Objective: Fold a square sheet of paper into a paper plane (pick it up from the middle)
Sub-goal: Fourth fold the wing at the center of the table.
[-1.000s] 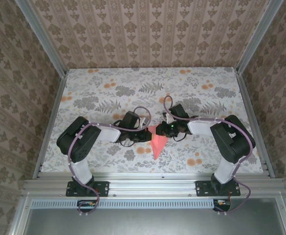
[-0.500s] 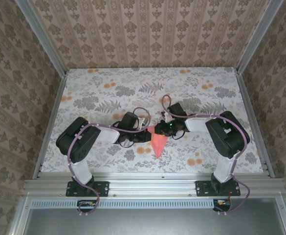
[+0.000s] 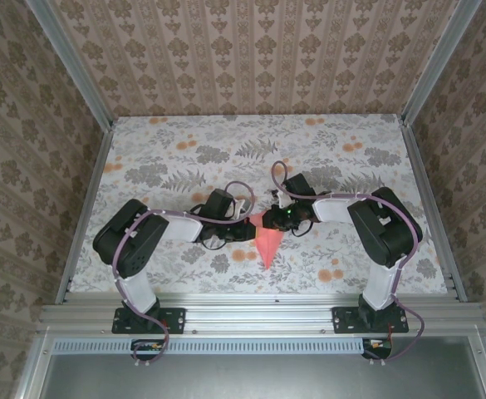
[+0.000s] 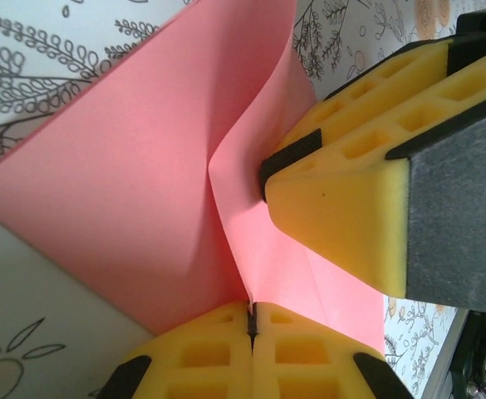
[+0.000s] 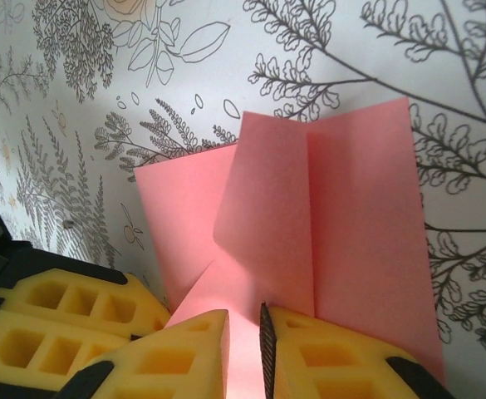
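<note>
The salmon-pink sheet of paper [image 3: 267, 248] is folded into a pointed, plane-like dart whose tip points at the near edge. My left gripper [image 3: 251, 228] holds its left side. In the left wrist view its yellow jaws [image 4: 251, 314] are shut on a raised crease of the paper [image 4: 118, 183], with a right finger [image 4: 351, 183] pressing close by. My right gripper [image 3: 269, 221] comes from the right. Its jaws [image 5: 244, 341] stand a narrow gap apart over the paper [image 5: 359, 216], and an upright flap leans on the right pad. The left fingers [image 5: 68, 320] sit just beside it.
A floral cloth covers the table [image 3: 184, 158], which is boxed in by patterned walls on three sides. An aluminium rail [image 3: 259, 316] runs along the near edge and carries both arm bases. Open cloth lies behind and to either side of the grippers.
My right arm has drawn in slightly to the left, toward the left gripper, and its jaws have narrowed. The paper's tip has shifted a little. The left gripper has kept its grip.
</note>
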Robot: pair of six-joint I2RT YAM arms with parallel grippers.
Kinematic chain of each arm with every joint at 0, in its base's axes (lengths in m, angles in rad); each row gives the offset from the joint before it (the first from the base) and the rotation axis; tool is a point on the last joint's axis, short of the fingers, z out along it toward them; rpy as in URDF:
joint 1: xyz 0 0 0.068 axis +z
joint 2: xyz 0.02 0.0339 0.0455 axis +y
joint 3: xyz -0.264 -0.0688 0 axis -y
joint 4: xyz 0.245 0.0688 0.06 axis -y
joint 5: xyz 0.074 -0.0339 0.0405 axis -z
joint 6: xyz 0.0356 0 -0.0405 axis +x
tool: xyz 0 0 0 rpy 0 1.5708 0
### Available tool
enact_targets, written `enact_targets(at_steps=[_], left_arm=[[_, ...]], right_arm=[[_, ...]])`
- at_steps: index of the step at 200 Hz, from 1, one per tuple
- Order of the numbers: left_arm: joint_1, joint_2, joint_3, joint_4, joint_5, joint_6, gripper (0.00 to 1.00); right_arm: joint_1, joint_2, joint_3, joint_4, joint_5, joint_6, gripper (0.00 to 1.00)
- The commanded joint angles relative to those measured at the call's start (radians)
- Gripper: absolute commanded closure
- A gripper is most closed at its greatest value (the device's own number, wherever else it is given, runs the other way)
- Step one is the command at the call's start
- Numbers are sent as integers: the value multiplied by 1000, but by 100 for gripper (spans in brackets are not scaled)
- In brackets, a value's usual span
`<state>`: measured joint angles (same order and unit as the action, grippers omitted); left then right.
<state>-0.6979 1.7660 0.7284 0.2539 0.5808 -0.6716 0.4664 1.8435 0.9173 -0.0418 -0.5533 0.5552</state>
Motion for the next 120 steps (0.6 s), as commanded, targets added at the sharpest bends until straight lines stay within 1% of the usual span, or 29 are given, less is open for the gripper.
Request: enact_targets(at_steps=[1, 38, 59, 93, 107, 120], left_arm=[[9, -49, 37, -115, -16, 40, 96], [4, -82, 72, -183, -29, 50, 84], [-7, -97, 91, -240, -44, 59, 75], [-42, -150, 107, -371, -128, 57, 58], [-63, -171, 107, -426, -175, 31, 51], [-83, -192, 93, -429, -195, -13, 46]], right_arm=[[1, 31, -21, -77, 67, -28, 81], [9, 21, -35, -74, 76, -21, 82], [13, 23, -39, -74, 79, -18, 83], [20, 24, -46, -60, 79, -9, 83], [20, 22, -50, -57, 79, -6, 83], [20, 17, -51, -56, 79, -4, 83]])
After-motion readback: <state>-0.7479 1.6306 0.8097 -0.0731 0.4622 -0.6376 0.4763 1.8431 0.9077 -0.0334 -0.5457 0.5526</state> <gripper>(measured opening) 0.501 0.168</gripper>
